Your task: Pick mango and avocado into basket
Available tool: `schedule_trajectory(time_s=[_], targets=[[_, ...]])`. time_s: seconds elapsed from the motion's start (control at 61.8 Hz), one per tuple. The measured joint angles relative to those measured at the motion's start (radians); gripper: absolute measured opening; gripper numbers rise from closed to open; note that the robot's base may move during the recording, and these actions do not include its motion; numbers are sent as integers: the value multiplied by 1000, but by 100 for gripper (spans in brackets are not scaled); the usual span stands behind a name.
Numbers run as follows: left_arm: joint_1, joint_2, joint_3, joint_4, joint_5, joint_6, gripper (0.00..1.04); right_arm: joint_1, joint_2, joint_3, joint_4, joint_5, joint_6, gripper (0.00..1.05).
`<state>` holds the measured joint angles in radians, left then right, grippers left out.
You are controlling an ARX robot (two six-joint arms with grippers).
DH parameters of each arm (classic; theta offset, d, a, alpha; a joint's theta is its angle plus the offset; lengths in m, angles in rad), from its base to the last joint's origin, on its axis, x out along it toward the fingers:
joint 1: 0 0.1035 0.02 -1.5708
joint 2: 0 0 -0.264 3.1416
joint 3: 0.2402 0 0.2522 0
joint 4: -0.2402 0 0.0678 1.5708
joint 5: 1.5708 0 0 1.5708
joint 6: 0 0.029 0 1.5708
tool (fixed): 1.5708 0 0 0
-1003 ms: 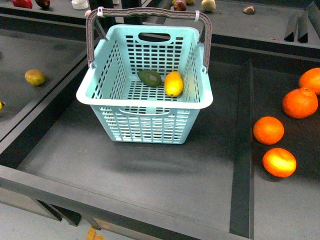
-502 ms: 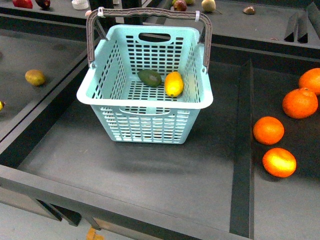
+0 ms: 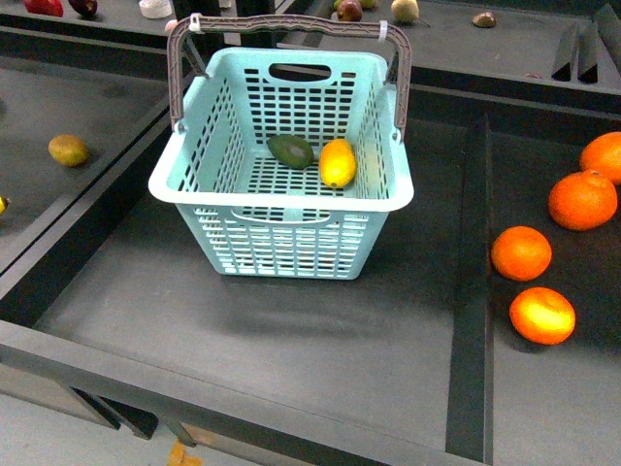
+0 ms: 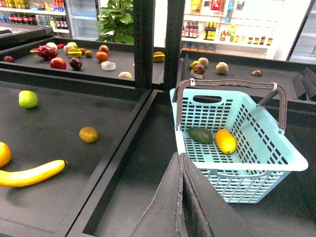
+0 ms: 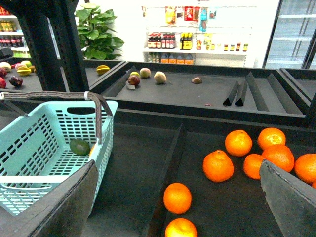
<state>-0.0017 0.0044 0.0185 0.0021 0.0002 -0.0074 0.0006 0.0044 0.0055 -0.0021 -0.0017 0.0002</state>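
The left claw was clenched empty, the right claw spread. The smooth, firm mango and avocado lay in the basket; either probably needed a mid-body grip.

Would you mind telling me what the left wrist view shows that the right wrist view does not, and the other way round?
Only the left wrist view shows the banana, the green apple and the whole mango, with the left gripper shut. Only the right wrist view shows the cluster of oranges, framed by the right gripper's open fingers. Both show the basket and the avocado lying in it.
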Motion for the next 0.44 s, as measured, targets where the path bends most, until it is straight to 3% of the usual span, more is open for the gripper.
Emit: schedule_trajectory(time_s=[0.227, 0.437], targets=[[0, 0, 0, 0, 0, -1, 4, 0, 0, 0, 0, 0, 0, 97], [0, 0, 0, 0, 0, 0, 50, 0, 0, 0, 0, 0, 0, 97]])
